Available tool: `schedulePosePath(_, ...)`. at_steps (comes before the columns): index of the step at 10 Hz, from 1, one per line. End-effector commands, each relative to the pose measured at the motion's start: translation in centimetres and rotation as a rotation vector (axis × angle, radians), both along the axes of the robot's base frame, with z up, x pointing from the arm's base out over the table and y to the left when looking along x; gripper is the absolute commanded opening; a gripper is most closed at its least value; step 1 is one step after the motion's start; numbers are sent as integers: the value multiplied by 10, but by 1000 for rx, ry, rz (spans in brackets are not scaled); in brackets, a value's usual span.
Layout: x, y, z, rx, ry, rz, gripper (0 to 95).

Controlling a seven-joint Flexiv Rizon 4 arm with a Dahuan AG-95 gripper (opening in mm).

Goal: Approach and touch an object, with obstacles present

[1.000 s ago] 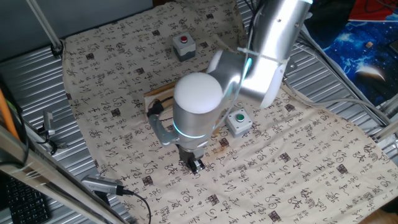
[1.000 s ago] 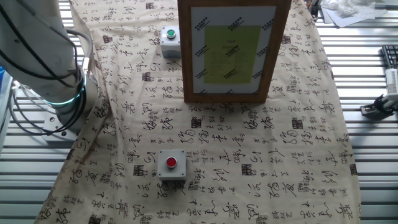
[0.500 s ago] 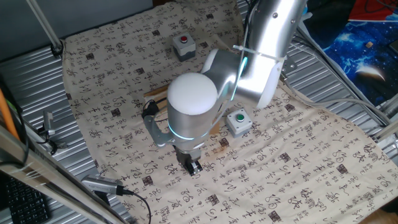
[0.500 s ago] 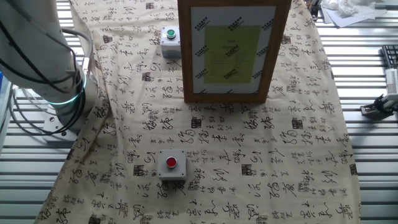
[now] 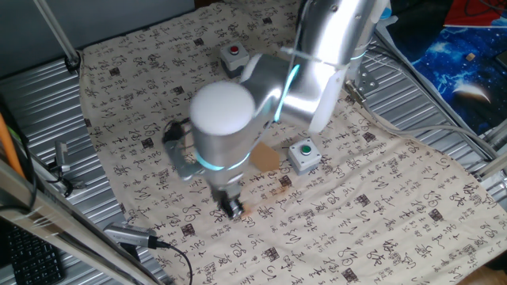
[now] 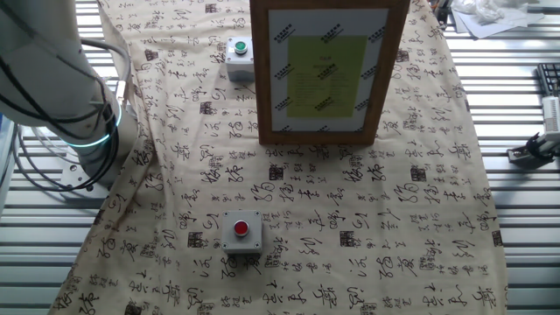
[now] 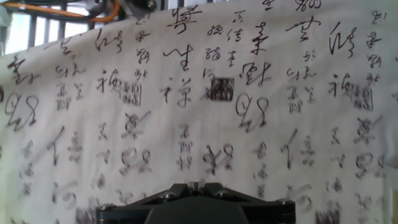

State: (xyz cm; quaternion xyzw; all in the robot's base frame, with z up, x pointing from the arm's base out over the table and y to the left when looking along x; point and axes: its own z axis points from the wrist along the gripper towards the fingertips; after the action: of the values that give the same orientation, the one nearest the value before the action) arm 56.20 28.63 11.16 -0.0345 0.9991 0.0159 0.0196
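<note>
Claw [image 5: 230, 209] is hanging well above the patterned cloth [image 5: 380, 206] on the counter; can't tell how far it's open, nothing seen in it. Green-button box [image 5: 304, 154] is sitting beyond, w/ wooden board [image 6: 328, 70] standing upright next to it. Red-button box [image 5: 234, 57] is sitting farthest.

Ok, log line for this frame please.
phase: approach | gripper: well above cloth, touching nothing | red button box: untouched | board: standing

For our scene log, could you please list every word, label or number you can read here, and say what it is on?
Tablecloth: black calligraphy-style characters all over, none that I can read reliably.
Yellow sheet in the wooden board: printed lines, too small to read.
Red button box and green button box: no visible lettering.
</note>
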Motion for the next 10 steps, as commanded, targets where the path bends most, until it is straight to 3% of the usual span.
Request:
schedulePosePath(1, 11, -1, 2, 3, 7, 11, 0)
schedulePosePath(4, 26, -7, 6, 4, 22, 30, 0)
schedulePosePath(10, 27, -15, 4, 6, 19, 51, 0)
